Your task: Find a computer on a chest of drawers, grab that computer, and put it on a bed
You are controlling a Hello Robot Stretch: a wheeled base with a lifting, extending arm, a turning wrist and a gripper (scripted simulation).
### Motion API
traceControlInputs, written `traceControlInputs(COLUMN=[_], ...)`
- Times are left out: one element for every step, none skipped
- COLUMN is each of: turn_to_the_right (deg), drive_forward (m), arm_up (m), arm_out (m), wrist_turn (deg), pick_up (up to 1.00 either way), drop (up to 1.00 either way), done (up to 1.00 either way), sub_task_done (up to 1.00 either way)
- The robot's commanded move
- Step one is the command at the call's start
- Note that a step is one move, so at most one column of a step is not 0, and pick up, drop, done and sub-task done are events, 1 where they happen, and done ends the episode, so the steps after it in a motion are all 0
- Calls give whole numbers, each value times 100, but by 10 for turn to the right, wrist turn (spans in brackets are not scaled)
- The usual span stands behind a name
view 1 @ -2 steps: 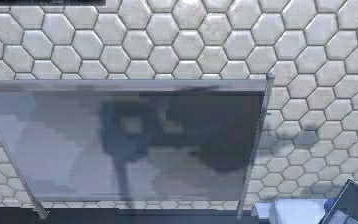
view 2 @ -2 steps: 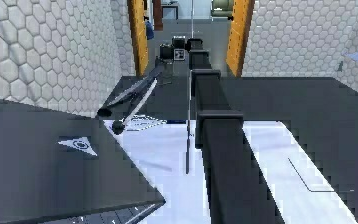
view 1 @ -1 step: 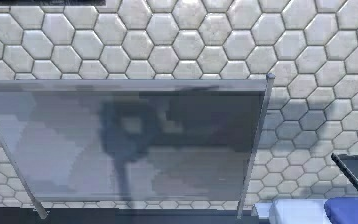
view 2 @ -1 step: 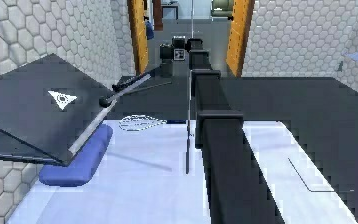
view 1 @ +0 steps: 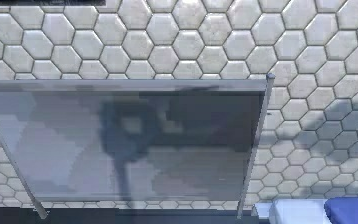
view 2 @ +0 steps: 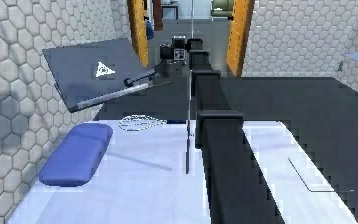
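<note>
Computer [view 2: 97, 72] is hanging tilted off the fingers [view 2: 142, 77], so the gripper [view 2: 137, 80] is holding it, seemingly clear of the bed [view 2: 157, 170]. I'm aiming to lower it slowly and flat onto the bed's bare middle, steering off the pillow [view 2: 77, 155] and the wall [view 2: 27, 60].

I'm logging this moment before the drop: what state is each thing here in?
computer: tilted, held by the gripper, clear of the bed.
bed: white sheet lying smooth.
pillow: lying flat on the bed.
doorway: open.
</note>
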Motion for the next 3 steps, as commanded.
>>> traceControlInputs(turn_to_the_right=[0, 0, 0], drive_forward=[0, 0, 0], arm_up=[0, 0, -46], arm_out=[0, 0, 0], wrist_turn=[450, 60, 0], pick_up=[0, 0, 0], drop=[0, 0, 0], done=[0, 0, 0], sub_task_done=[0, 0, 0])
